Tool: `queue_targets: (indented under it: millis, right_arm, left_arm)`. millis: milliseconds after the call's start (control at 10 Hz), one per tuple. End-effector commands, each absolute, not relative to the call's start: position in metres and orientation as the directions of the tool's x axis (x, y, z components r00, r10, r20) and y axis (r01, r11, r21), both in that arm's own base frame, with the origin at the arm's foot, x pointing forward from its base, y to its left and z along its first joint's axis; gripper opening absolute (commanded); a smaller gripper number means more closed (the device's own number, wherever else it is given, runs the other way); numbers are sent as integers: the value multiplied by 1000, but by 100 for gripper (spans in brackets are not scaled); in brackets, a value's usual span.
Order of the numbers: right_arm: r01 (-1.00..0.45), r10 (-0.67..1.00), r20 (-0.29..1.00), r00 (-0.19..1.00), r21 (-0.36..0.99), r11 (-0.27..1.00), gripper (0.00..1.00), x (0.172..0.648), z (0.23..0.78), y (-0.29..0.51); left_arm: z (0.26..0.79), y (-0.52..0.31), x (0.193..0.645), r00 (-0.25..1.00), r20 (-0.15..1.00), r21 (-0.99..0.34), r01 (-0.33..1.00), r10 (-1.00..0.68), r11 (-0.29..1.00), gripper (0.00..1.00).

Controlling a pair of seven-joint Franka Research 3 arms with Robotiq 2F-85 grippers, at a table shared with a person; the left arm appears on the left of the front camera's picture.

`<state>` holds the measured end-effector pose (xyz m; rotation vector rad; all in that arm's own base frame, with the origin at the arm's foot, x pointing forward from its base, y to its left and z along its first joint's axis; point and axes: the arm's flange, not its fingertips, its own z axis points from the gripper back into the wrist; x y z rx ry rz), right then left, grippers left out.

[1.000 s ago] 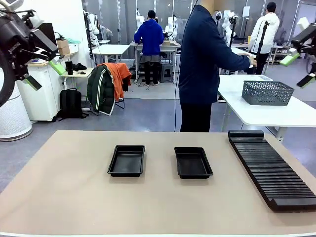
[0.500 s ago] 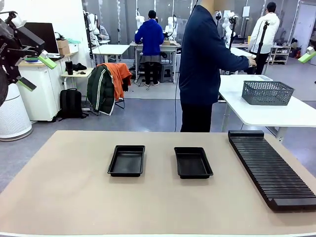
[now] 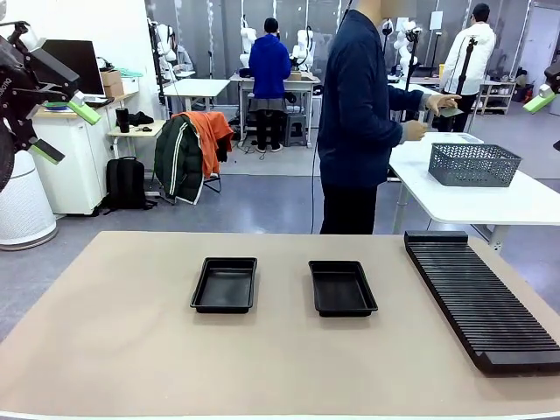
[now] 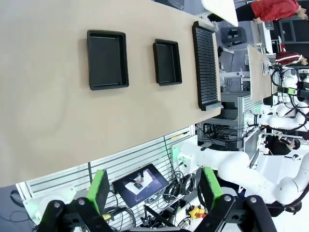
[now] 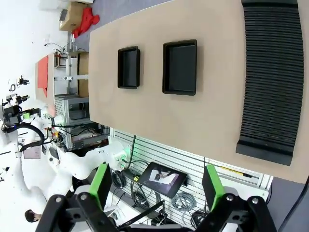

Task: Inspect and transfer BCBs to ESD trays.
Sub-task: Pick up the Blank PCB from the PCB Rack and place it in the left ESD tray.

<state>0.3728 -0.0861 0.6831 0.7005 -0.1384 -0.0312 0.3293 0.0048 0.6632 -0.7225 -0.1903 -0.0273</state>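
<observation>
We are holding left and right jaws wide apart, well above the rack (image 3: 481, 297), while both ESD trays (image 3: 225, 284) (image 3: 342, 288) are lying on the tabletop (image 3: 114, 350) left of it.

Left gripper (image 4: 155, 188) and right gripper (image 5: 157, 186) are chunky black with 2 bright green pads (image 4: 100, 189) each. The arm links (image 4: 236, 169) are glossy white and rounded. The person (image 3: 359, 79) has a navy long-sleeve top (image 3: 350, 131) and dark trousers (image 3: 346, 210).

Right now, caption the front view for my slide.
Two empty ESD trays and a slotted rack on the table; a person stands beyond, facing a side table.
</observation>
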Motion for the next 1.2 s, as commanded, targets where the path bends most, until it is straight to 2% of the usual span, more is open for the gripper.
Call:
queue_targets:
  millis: [0, 500, 800, 1100]
  right_arm:
    - [-18, -76, 119, 990, 644, 765, 100, 373, 683, -86]
    - [-78, -39, 163, 986, 650, 756, 100, 395, 738, -94]
    - [-82, -37, 167, 985, 649, 756, 100, 406, 747, -103]
    - [-58, -63, 164, 984, 641, 766, 100, 413, 747, -105]
  left_arm:
    - [663, 6, 331, 983, 180, -660, 92, 39, 745, 100]
    - [691, 4, 332, 980, 166, -671, 30, 110, 740, 100]
    - [700, 8, 333, 973, 178, -664, 9, 147, 748, 100]
    - [724, 0, 324, 962, 228, -592, 15, 149, 806, 100]
